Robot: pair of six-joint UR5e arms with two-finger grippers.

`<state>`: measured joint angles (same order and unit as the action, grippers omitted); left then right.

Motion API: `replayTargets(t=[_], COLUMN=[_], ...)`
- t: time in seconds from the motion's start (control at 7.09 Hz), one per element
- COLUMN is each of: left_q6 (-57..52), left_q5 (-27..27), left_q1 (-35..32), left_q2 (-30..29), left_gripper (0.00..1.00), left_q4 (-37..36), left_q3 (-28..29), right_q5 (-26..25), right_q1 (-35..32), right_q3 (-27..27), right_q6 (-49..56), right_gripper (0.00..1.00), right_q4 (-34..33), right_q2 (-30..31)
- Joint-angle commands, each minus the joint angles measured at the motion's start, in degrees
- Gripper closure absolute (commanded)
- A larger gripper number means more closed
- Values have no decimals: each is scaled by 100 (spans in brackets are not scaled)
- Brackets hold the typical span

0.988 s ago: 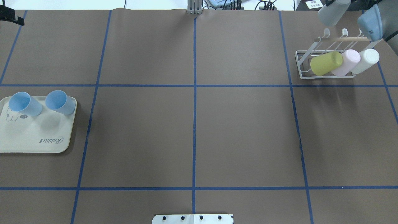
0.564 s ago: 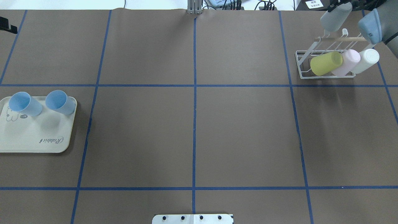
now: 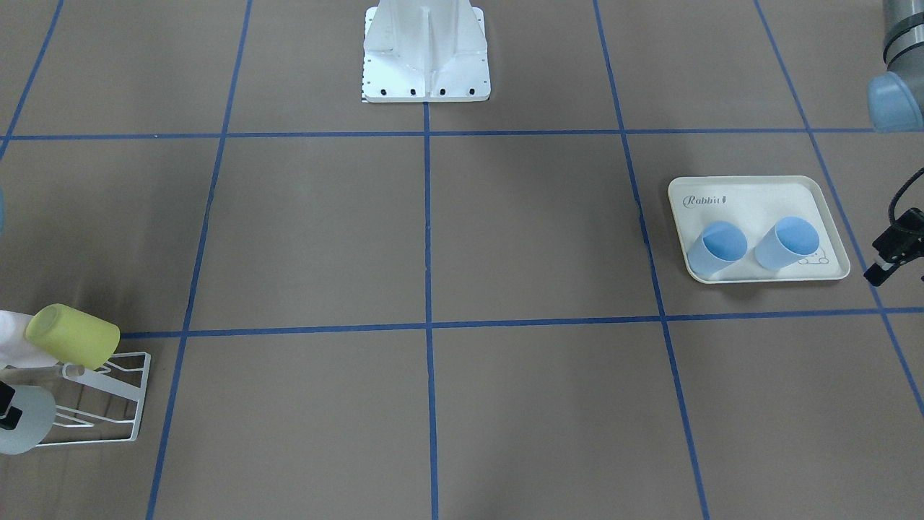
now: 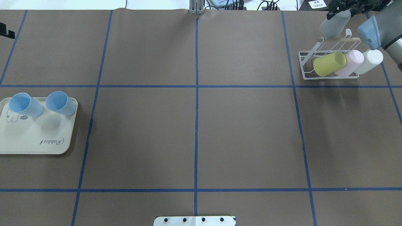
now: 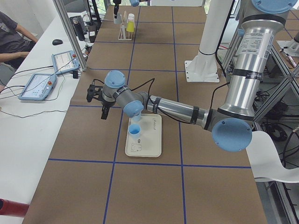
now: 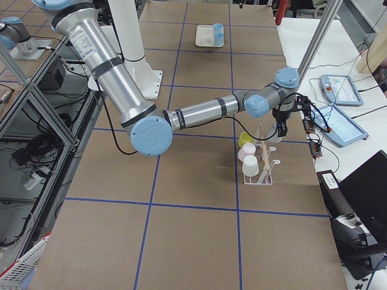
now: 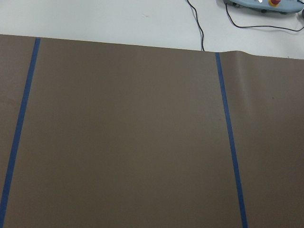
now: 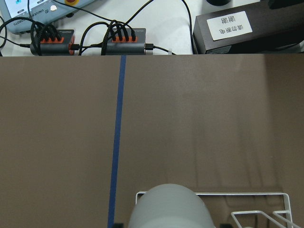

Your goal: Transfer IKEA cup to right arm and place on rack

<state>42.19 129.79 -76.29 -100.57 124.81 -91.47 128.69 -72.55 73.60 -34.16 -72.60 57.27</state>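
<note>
Right gripper (image 4: pixel 340 13) clenched on grey cup (image 4: pixel 333 25) above rack (image 4: pixel 302 64), worktop (image 4: pixel 245 131) 2 o'clock; left gripper (image 3: pixel 891 253), 10 o'clock, empty, closure cannot be told.

Lit brightly and evenly from overhead. Throws only soft, pale shadows: a smear on the table (image 4: pixel 201 131) just robot-side of the right gripper (image 4: pixel 337 12), a dim patch on the tray (image 4: pixel 34 138) near the left gripper (image 3: pixel 884 263). Washes out to white beyond both grippers. Blurs the grey cup (image 8: pixel 168 206) directly under the right wrist lens.
</note>
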Motion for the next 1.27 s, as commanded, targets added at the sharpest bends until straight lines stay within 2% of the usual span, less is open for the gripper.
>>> replayTargets(t=[0.0, 0.14, 0.42, 0.85, 1.13], left_q6=[0, -17, -35, -35, -26], left_q5=[2, -7, -16, -16, 19], left_q1=[9, 79, 350, 720, 817], left_q2=[37, 55, 519, 1099, 1302], left_gripper=[0, 0, 0, 0, 4], left_q4=[-245, -473, -484, -476, -467], left_q3=[-11, -2, -2, -28, -89], right_q5=[-2, -2, -11, 15, 347], right_q1=[65, 126, 162, 136, -74], right_q3=[-12, -21, -21, 14, 23], right_q6=[14, 14, 14, -30, -39], right_gripper=[70, 53, 5, 1, 1], right_q4=[0, 0, 9, -8, -52], right_q2=[56, 56, 65, -153, -286])
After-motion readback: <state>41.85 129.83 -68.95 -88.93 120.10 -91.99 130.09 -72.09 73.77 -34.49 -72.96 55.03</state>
